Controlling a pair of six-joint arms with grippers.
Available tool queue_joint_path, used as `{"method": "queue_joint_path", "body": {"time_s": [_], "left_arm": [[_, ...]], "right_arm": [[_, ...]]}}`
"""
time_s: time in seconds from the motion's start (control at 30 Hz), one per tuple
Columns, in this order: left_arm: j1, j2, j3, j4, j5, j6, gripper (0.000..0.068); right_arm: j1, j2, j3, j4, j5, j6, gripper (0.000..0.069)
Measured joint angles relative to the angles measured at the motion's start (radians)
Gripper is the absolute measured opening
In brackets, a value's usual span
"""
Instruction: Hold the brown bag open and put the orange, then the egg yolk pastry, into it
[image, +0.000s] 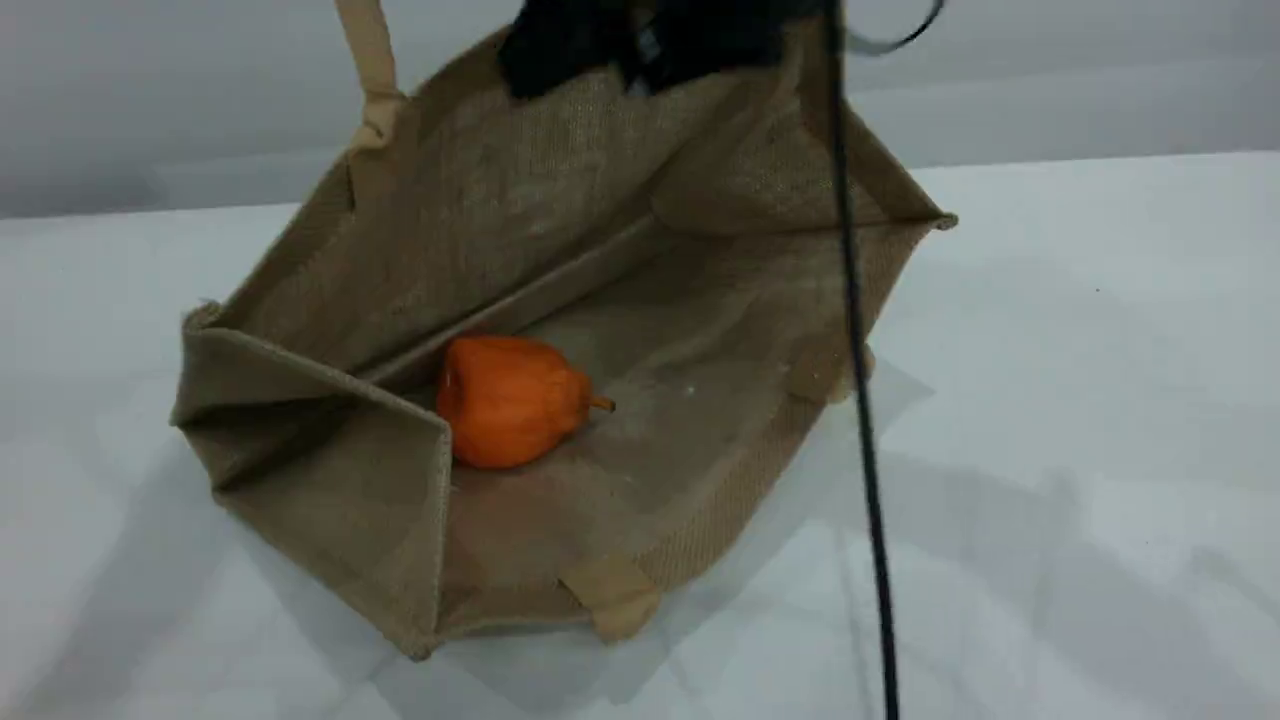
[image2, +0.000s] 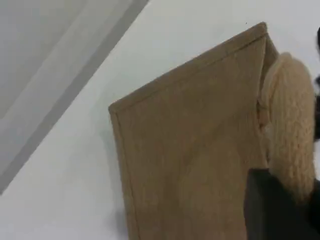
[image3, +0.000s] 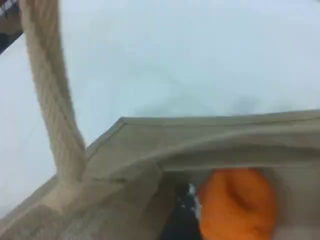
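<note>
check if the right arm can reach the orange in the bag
Probably yes: the brown bag gapes wide, the orange lies uncovered on its lower wall, and the right arm hangs just over its upper rim.

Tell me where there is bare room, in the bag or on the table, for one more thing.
Inside the brown bag, the lower panel right of the orange is bare. The white table right of the black cable is bare too. Crowded: the bag's left corner, by the orange.

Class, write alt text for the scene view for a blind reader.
A brown jute bag lies on its side on a white table, mouth open toward the camera, one handle pulled upward. An orange rests inside.
</note>
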Motion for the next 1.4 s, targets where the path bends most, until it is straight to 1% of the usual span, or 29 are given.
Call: {"method": "queue_joint_path", "body": {"time_s": [0.2, 0.3, 0.47, 0.67, 0.77, 0.97, 1.17, 1.27, 1.4], "left_arm": [[0.0, 0.0, 0.0, 0.049, 0.0, 0.0, 0.0087], [0.002, 0.0, -0.009, 0.051, 0.0, 0.0, 0.0087], [0.053, -0.006, -0.041, 0.045, -0.003, -0.018, 0.0087], [0.116, -0.034, -0.041, 0.045, 0.001, -0.024, 0.0087], [0.131, -0.045, -0.041, 0.049, 0.001, -0.025, 0.0087], [0.131, -0.051, -0.04, 0.069, 0.0, -0.025, 0.0087], [0.131, -0.05, -0.04, 0.067, 0.0, -0.026, 0.0087], [0.131, -0.05, -0.04, 0.063, 0.0, -0.026, 0.0087], [0.131, -0.05, -0.04, 0.057, 0.0, -0.034, 0.0087]], "right_arm": [[-0.139, -0.063, 0.001, -0.183, 0.089, 0.171, 0.0573], [-0.212, -0.065, 0.001, -0.253, 0.124, 0.23, 0.0573], [-0.298, -0.065, 0.001, -0.289, 0.135, 0.24, 0.0573], [-0.31, -0.039, 0.001, -0.32, 0.108, 0.242, 0.0573], [-0.31, -0.002, 0.001, -0.321, 0.104, 0.242, 0.0573], [-0.31, 0.087, 0.001, -0.321, 0.096, 0.252, 0.0573], [-0.308, 0.162, 0.001, -0.323, 0.109, 0.25, 0.0573], [-0.299, 0.192, 0.001, -0.323, 0.106, 0.25, 0.0573], [-0.263, 0.227, 0.0, -0.321, 0.091, 0.245, 0.0573]]}}
